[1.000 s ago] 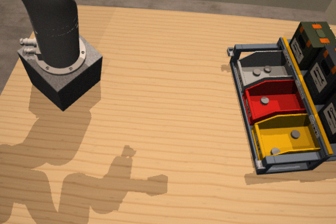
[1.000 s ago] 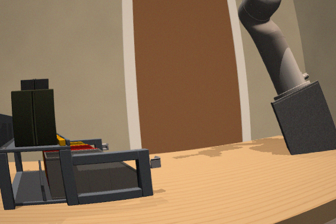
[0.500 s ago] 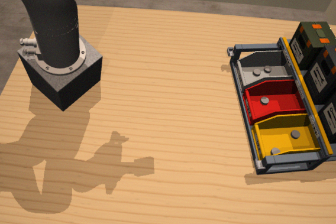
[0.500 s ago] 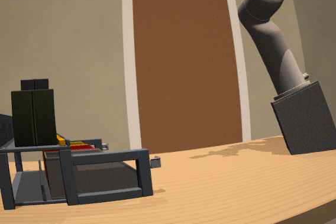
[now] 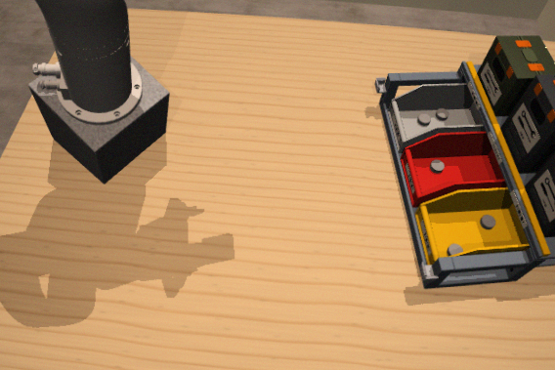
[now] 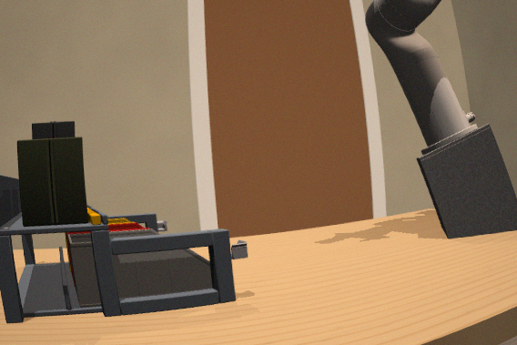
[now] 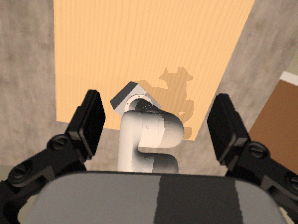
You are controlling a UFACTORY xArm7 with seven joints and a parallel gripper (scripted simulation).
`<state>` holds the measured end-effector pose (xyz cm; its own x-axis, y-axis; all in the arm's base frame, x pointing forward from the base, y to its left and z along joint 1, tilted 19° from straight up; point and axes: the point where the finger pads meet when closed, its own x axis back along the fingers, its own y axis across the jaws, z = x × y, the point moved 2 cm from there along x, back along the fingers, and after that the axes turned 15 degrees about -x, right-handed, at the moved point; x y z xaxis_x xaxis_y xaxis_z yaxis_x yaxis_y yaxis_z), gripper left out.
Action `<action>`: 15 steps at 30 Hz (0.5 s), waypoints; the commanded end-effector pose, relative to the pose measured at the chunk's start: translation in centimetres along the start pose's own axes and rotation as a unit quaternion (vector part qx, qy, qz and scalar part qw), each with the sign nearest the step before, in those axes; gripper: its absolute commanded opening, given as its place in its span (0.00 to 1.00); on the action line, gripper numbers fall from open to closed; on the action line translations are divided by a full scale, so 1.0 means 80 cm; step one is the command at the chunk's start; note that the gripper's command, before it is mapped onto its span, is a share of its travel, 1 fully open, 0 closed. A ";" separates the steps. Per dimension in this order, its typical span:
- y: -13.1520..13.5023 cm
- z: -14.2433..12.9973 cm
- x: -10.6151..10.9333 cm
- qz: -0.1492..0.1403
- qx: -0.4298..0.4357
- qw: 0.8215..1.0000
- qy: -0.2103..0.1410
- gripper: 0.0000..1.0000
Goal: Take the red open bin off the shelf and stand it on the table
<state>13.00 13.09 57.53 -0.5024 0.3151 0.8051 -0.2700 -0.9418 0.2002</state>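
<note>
The red bin (image 5: 466,173) (image 6: 130,228) sits in the middle of the shelf (image 5: 484,262) (image 6: 168,242), level, with one round grey part (image 5: 437,166) visible in it. The grey bin (image 5: 451,101) (image 6: 164,276) and the yellow bin (image 5: 445,231) (image 6: 118,220) stand on either side of it, each with two round parts showing. Their low fronts face the arm side. My gripper (image 7: 156,105) is wide open with nothing between the fingers. It is seen only in the wrist view, high above the table top (image 5: 293,149) (image 6: 364,276) (image 7: 150,35) and far from the bins.
A green case (image 5: 530,55) (image 6: 50,180) and dark cases (image 5: 527,125) stand on the shelf's upper deck behind the bins. A yellow rail (image 5: 505,156) runs along the deck's front. The arm's base block (image 5: 105,146) (image 6: 464,185) (image 7: 125,95) stands across the table from the shelf.
</note>
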 end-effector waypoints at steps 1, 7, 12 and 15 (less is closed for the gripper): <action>-0.022 -0.016 0.007 0.003 0.030 0.998 0.052 1.00; -0.022 -0.016 0.007 0.003 0.030 0.998 0.052 1.00; -0.042 -0.031 0.011 0.004 0.057 0.994 0.093 1.00; -0.072 -0.054 0.018 0.005 0.100 0.982 0.157 1.00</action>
<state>11.77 16.20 56.26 -0.6275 0.3170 0.7111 -0.1882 -0.9480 0.2565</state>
